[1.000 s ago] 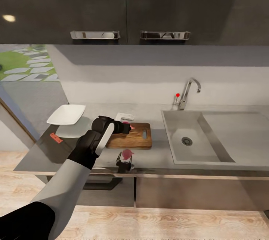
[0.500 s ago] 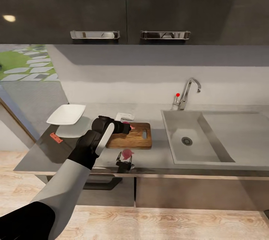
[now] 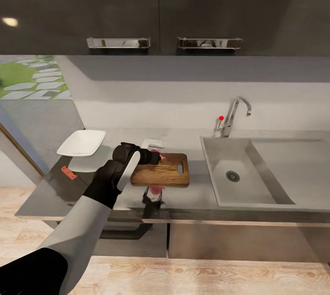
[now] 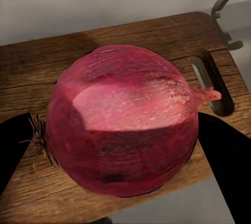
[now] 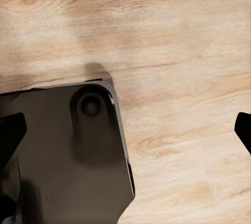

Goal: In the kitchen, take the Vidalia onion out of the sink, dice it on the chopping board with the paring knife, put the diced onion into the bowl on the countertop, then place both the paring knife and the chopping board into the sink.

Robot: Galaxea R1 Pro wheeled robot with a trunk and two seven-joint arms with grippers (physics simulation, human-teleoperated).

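On the grey countertop (image 3: 197, 194) the chopping board (image 3: 162, 174) lay left of the sink (image 3: 256, 166). I had my left gripper (image 3: 157, 157) clamped on the Vidalia onion (image 4: 123, 119), above the board's left end.

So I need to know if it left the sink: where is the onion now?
The Vidalia onion is out of the sink, held between the jaws of the left gripper over the near left part of the chopping board.

head view high over countertop (image 3: 192, 198), left wrist close above chopping board (image 4: 130, 31), right wrist facing floor (image 5: 183, 51)
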